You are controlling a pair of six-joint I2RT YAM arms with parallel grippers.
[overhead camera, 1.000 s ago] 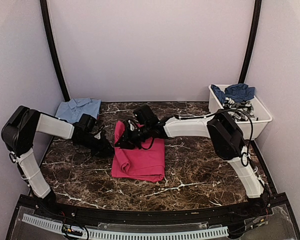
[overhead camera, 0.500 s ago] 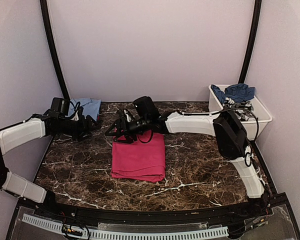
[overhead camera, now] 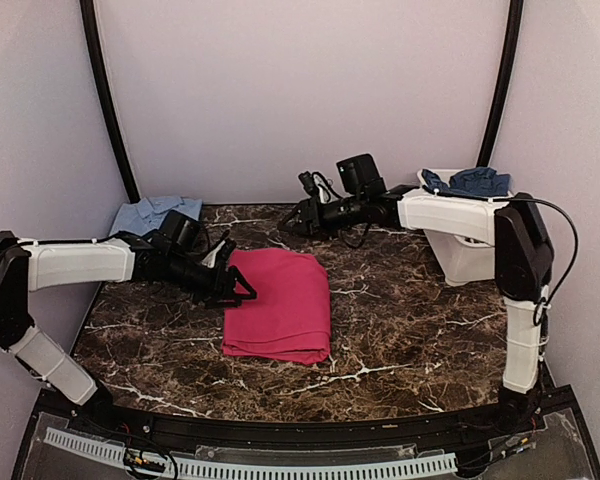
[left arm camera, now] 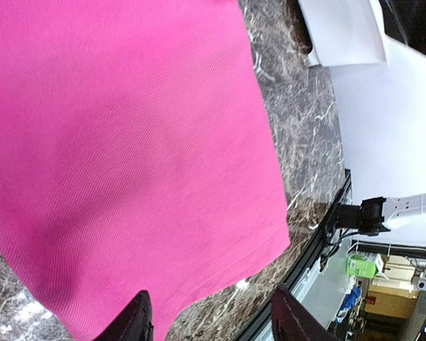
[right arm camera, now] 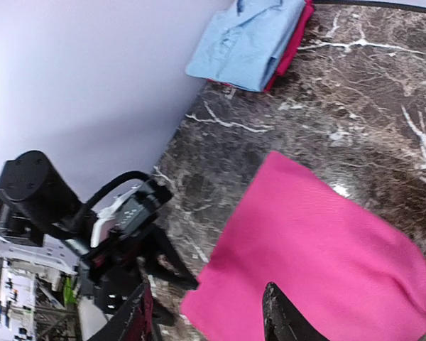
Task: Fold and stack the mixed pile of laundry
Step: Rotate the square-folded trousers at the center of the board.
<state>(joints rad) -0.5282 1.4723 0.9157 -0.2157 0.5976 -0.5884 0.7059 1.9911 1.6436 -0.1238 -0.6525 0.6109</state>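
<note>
The magenta-pink garment (overhead camera: pixel 280 305) lies folded flat in a rectangle mid-table; it fills the left wrist view (left arm camera: pixel 128 142) and shows in the right wrist view (right arm camera: pixel 326 263). My left gripper (overhead camera: pixel 243 292) (left arm camera: pixel 211 327) is open and empty, low at the garment's left edge. My right gripper (overhead camera: pixel 296 217) (right arm camera: pixel 206 320) is open and empty, raised behind the garment near the back wall. The light blue shirt (overhead camera: pixel 152 213) (right arm camera: pixel 248 39) lies folded at the back left, on top of something pink-red. The navy-blue garment (overhead camera: pixel 470 183) sits in the tub. The grey-and-white patterned one is hidden.
The white plastic tub (overhead camera: pixel 470 262) stands at the back right, partly behind my right arm. Walls close in the back and both sides. Dark marble table (overhead camera: pixel 410 330) shows to the right and in front of the pink garment.
My right gripper let go of the pink garment and drew back and up to the right. My left arm swung in from the back left to the garment's left edge. The garment now lies flat.
</note>
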